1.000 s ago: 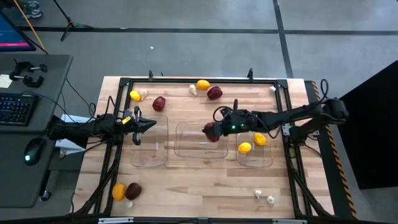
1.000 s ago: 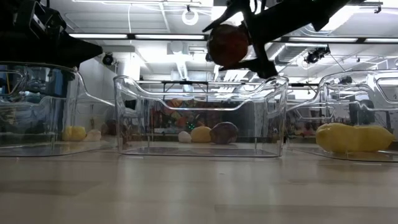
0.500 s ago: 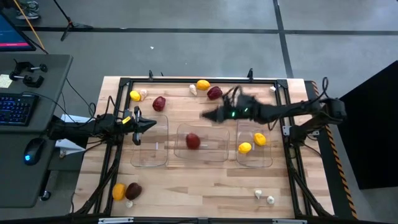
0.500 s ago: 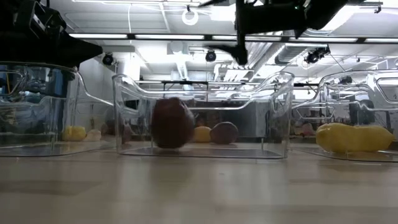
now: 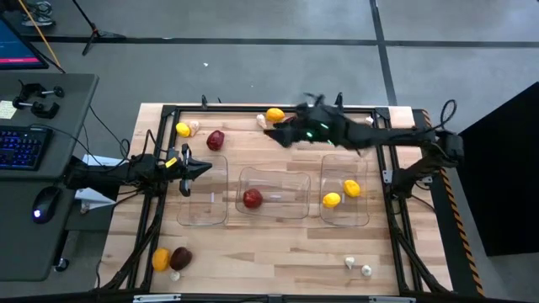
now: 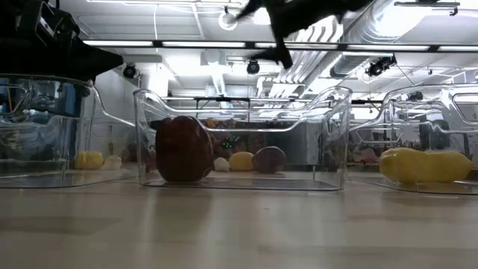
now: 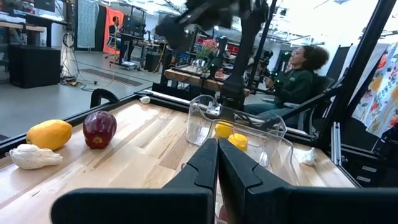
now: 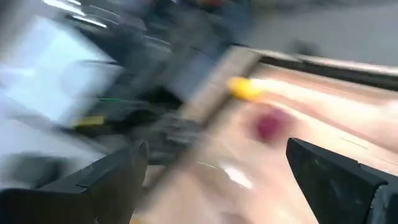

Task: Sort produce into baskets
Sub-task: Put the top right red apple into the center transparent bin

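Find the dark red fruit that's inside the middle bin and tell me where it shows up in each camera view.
High view: the dark red fruit lies in the middle bin, toward its left end.
Low view: it sits at the left end of the middle bin, large and close.
Left wrist view: I cannot pick it out.
Right wrist view: too blurred to tell.
Shared landmark: the two yellow fruits in the right-hand bin.

I see a grey floor (image 5: 253, 67) around the wooden worktop (image 5: 278, 244). A grey desk (image 5: 50, 109) carries a keyboard (image 5: 21, 147) and mouse (image 5: 44, 202). Ceiling ducts (image 6: 328, 33) run overhead.
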You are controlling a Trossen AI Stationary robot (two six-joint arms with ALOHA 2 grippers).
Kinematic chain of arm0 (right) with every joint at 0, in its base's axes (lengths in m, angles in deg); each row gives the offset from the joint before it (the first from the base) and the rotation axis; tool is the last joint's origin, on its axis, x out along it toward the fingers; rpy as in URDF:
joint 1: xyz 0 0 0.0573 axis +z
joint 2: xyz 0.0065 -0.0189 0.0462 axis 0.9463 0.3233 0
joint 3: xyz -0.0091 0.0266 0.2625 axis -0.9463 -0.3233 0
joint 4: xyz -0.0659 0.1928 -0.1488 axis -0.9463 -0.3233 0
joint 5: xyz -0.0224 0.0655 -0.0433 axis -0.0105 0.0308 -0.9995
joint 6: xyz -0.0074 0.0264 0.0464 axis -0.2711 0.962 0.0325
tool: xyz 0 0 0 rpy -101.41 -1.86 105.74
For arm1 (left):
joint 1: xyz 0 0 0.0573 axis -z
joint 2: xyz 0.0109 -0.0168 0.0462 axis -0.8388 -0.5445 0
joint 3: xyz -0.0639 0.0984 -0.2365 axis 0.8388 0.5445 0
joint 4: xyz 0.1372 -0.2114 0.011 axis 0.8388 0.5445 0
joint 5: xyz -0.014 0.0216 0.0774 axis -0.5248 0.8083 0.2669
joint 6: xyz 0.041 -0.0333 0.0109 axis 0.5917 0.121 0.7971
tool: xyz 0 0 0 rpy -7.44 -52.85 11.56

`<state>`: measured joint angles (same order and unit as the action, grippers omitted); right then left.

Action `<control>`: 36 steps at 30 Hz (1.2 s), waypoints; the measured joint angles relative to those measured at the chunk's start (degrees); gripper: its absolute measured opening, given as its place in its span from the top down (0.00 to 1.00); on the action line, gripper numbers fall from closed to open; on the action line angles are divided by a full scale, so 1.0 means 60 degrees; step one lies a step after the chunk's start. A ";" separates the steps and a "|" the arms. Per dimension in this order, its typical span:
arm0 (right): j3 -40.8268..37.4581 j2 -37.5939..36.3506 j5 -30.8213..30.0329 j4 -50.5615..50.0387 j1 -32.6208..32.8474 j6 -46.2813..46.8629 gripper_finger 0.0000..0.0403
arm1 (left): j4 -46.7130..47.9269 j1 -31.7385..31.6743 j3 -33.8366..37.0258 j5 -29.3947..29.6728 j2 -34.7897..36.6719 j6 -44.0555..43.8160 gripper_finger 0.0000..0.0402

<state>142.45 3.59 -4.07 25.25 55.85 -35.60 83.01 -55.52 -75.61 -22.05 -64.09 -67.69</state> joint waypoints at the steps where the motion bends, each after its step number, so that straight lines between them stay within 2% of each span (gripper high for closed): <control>1: 0.0859 0.0413 -0.0389 -0.1408 -0.0216 0.0236 0.08 | 0.0001 -0.0001 -0.0002 -0.0001 -0.0004 0.0004 1.00; 4: 0.3226 0.1798 -0.1218 -0.4980 -0.1061 0.0756 0.08 | 0.0000 0.0001 -0.0002 0.0002 -0.0003 0.0000 1.00; 7: 0.4874 0.3242 -0.1431 -0.6963 -0.1815 0.1040 0.08 | 0.0000 0.0000 -0.0002 0.0002 0.0000 0.0000 1.00; 10: 0.5778 0.4430 -0.1308 -0.8367 -0.2308 0.1546 0.08 | 0.0003 0.0001 -0.0001 0.0002 0.0000 0.0000 1.00; 14: 0.6010 0.5239 -0.1410 -0.9470 -0.2546 0.2586 0.08 | 0.0000 0.0000 -0.0002 0.0000 0.0000 0.0000 1.00; 17: 0.5635 0.5409 -0.1361 -0.9218 -0.2624 0.3698 0.08 | 0.0002 0.0002 -0.0002 -0.0002 -0.0002 0.0000 1.00; 21: 0.5220 0.5380 -0.1784 -0.8636 -0.2668 0.4821 0.08 | 0.0000 -0.0001 -0.0002 -0.0001 0.0000 0.0003 1.00; 28: 0.4588 0.5380 -0.1518 -0.8448 -0.2755 0.6107 0.08 | 0.0000 -0.0001 0.0001 0.0001 0.0000 0.0000 1.00; 36: 0.3698 0.5376 -0.1109 -0.6909 -0.2812 0.7047 0.08 | 0.0000 0.0002 0.0001 -0.0001 0.0000 0.0001 1.00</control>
<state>164.64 35.84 -10.72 -16.20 38.98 6.68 83.01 -55.51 -75.61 -22.06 -64.09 -67.69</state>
